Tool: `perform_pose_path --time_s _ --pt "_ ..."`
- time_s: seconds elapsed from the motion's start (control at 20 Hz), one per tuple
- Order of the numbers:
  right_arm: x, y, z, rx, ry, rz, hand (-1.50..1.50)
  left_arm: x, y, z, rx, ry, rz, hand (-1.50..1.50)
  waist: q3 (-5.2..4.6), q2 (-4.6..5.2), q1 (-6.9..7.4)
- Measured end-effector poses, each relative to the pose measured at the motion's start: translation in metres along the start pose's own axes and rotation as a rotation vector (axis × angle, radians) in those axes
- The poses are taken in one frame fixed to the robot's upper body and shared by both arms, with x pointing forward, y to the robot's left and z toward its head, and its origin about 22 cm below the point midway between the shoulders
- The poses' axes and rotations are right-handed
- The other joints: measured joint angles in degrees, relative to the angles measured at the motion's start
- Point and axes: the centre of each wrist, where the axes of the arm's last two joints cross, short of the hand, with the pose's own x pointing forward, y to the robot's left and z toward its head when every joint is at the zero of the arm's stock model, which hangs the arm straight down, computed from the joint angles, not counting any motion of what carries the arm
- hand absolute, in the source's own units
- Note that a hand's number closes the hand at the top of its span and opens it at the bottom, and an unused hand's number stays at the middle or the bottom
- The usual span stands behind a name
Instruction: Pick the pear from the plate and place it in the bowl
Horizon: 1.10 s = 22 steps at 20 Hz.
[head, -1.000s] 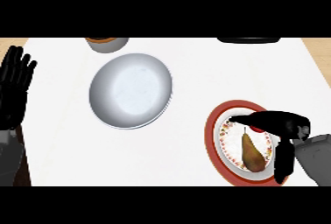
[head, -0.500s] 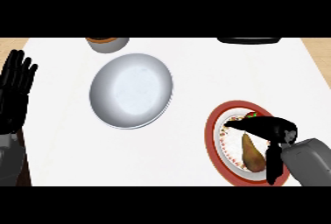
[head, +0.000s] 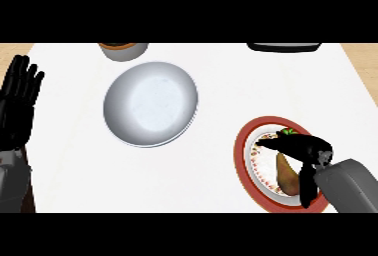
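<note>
A brown pear (head: pixel 286 172) lies on a white plate with a red rim (head: pixel 242 150) at the lower right of the counter. My right hand (head: pixel 304 146) hangs low over the plate, right above the pear. Its fingers point left past the pear's top and its thumb runs straight down the pear's right side, so the hand is open around it. Part of the pear is hidden by the hand. The grey-white bowl (head: pixel 151 104) sits empty at the centre left, well apart from the plate. My left hand (head: pixel 18 100) rests open at the left edge, fingers up.
A brown-rimmed cup (head: pixel 122 49) stands at the back, just beyond the bowl. A dark object (head: pixel 284 47) lies at the back right edge. The white counter (head: pixel 221 85) ends near the plate's right side, with wooden floor beyond.
My right hand has sunk lower over the pear and its forearm has come further into view. The pear, plate, bowl and left hand have stayed put.
</note>
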Motion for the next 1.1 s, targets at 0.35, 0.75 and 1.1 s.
perform_pose_path --time_s 0.35,0.75,1.1 --pt "-0.008 -0.001 -0.003 -0.094 -0.063 0.015 1.50 0.000 -0.001 0.003 0.000 -0.001 -0.001 0.00 -0.10 -0.07 -0.01" --pt "-0.019 0.007 0.008 -0.229 0.006 -0.005 1.50 -0.003 0.001 0.003 0.011 0.005 -0.007 0.00 0.22 0.06 -0.76" --pt "-0.065 0.034 0.055 -0.569 0.381 -0.117 1.50 -0.005 0.017 0.007 0.051 0.011 -0.024 0.00 0.46 -0.03 -3.25"
